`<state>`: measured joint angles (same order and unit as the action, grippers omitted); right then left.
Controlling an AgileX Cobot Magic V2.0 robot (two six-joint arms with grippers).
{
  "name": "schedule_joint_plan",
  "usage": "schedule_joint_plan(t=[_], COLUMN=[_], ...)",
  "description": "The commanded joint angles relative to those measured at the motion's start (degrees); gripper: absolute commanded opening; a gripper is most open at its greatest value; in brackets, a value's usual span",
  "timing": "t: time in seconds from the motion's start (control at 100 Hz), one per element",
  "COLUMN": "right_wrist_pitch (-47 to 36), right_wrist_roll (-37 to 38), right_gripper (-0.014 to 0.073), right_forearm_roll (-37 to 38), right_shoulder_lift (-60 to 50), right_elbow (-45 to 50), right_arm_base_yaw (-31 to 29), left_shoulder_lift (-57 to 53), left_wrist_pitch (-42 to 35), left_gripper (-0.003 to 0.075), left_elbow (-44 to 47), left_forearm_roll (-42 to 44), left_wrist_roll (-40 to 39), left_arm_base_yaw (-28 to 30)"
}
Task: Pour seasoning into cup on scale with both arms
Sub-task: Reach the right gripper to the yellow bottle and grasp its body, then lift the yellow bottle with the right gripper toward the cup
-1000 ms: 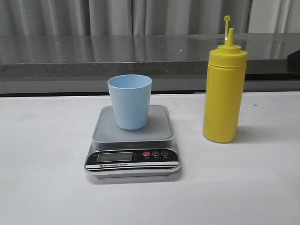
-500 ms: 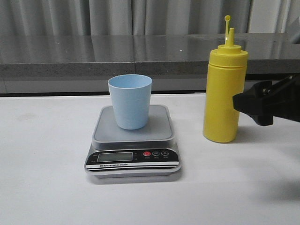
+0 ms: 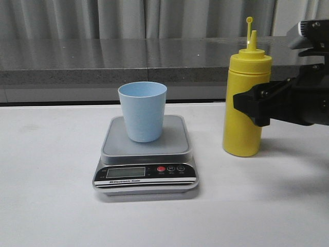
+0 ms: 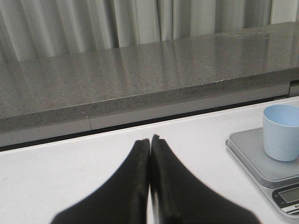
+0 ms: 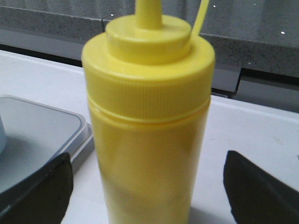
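We see the seasoning (image 3: 245,103) upright on the bench (image 3: 51,206), between our right pincer's (image 5: 147,186) spread fingers, untouched; the left pincer (image 4: 149,144) is closed, empty, apart from the cup (image 3: 143,110).

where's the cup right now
Front view: the cup stands upright on the scale, left of the bottle.

bottle (image 3: 245,103) yellow | cup (image 3: 143,110) pale blue | scale (image 3: 145,154) silver-grey, black panel, red button | table (image 3: 51,195) white
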<state>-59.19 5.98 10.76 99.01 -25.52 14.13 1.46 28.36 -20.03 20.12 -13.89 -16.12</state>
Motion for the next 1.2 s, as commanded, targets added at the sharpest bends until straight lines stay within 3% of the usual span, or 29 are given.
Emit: schedule_joint_plan(t=[0.0,0.62,0.69,0.93,1.19], right_wrist_pitch=[-4.47,-3.28,-3.28,-4.04,-5.29], right_wrist_roll=[-0.02,-0.02,-0.02,-0.02,-0.02], right_gripper=[0.0647,0.0635,0.0579,0.025,0.0216], right_forearm_roll=[0.83,1.85,1.85,1.85,4.01], right_shoulder_lift=[-0.74,4.57,4.57,4.57,2.38], right_elbow=[-2.59,-8.65,-8.65,-8.65,-8.65], right_arm_base_yaw=[0.06,0.06,0.06,0.06,0.06], left_shoulder_lift=[0.82,0.82,0.82,0.82,0.82], left_wrist_pitch=[-4.59,-4.59,-4.59,-4.59,-4.59], left_gripper=[-0.002,-0.002,-0.002,-0.002,-0.002], left_elbow=[-1.56,-1.56,-1.56,-1.56,-1.56], left_forearm_roll=[0.71,0.71,0.71,0.71,0.71], left_wrist_roll=[-0.52,-0.52,-0.52,-0.52,-0.52], left_arm_base_yaw=[0.21,0.21,0.21,0.21,0.21])
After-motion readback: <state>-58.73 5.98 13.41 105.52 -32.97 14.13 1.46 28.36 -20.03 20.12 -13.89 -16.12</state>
